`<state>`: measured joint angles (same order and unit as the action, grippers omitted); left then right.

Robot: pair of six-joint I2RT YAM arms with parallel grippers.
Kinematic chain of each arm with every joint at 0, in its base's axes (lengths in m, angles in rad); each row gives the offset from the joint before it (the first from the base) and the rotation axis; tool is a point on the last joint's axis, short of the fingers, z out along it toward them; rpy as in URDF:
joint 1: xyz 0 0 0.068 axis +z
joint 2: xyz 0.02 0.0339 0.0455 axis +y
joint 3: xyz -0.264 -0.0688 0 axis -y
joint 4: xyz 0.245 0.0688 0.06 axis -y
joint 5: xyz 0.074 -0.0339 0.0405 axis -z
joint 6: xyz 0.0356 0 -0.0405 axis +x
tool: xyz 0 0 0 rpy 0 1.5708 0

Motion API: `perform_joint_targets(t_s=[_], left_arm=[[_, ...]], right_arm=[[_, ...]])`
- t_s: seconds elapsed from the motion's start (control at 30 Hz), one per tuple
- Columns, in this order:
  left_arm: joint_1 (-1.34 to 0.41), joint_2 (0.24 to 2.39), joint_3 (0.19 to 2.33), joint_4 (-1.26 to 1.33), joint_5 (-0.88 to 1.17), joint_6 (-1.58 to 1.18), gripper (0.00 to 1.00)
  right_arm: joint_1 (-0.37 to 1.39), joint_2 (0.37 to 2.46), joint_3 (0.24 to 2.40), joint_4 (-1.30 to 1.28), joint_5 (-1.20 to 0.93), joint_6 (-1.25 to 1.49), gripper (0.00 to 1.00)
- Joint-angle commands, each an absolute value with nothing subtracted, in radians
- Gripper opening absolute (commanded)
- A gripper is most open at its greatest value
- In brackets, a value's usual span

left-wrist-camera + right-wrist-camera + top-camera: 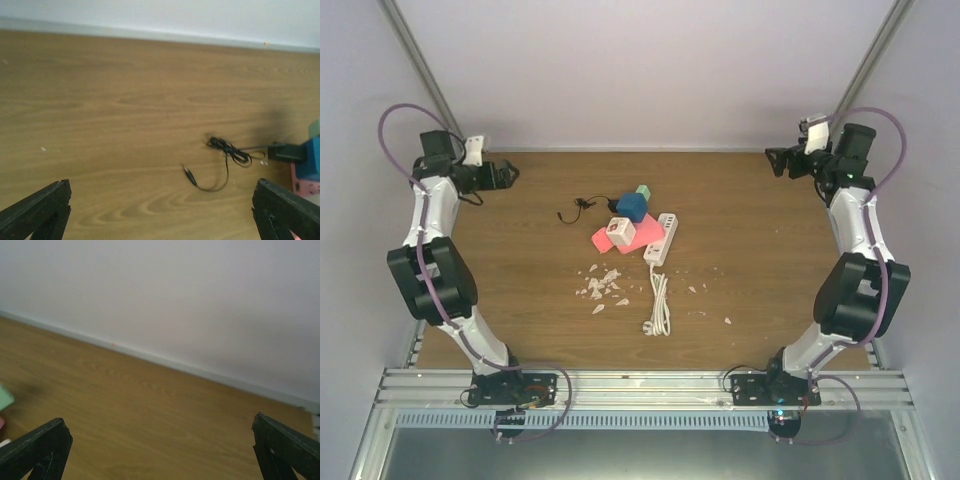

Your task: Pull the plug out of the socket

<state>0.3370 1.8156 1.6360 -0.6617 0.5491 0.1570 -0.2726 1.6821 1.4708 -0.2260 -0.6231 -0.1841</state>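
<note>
A black plug (613, 207) (282, 151) sits against the left face of a blue cube socket (632, 206) (310, 159) at the table's middle. Its thin black cable (575, 208) (227, 155) trails left and ends in a loose jack. A white power strip (661, 240) lies just right of the cube, with a white cube adapter (622, 232) at its left side; whether that one is plugged in I cannot tell. My left gripper (506, 175) (162, 210) hangs open at the far left, well away from the plug. My right gripper (776, 162) (160, 450) is open at the far right, facing bare table and wall.
A green cube (643, 190) stands behind the blue one, and a pink flat piece (608, 241) lies under the white adapter. The strip's white cord (658, 305) is coiled toward the front. White crumbs (600, 285) are scattered left of the cord.
</note>
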Motion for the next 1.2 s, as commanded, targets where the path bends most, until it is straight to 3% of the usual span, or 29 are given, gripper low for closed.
perform_joint_targets(t_s=[0.0, 0.7, 0.93, 1.17], left_arm=[[0.296, 1.714, 1.535, -0.590, 0.538, 0.139, 0.99], [0.100, 1.586, 1.291, -0.634, 0.686, 0.429, 0.99], [0.057, 1.589, 1.278, -0.639, 0.685, 0.456, 0.99], [0.052, 1.563, 1.245, -0.634, 0.665, 0.463, 0.99]], right_arm=[[-0.222, 1.644, 1.432, -0.316, -0.564, -0.181, 0.99], [0.183, 1.702, 1.368, -0.471, -0.589, -0.330, 0.99], [0.284, 1.835, 1.446, -0.478, -0.607, -0.324, 0.91], [0.321, 2.003, 1.581, -0.473, -0.642, -0.269, 0.76]])
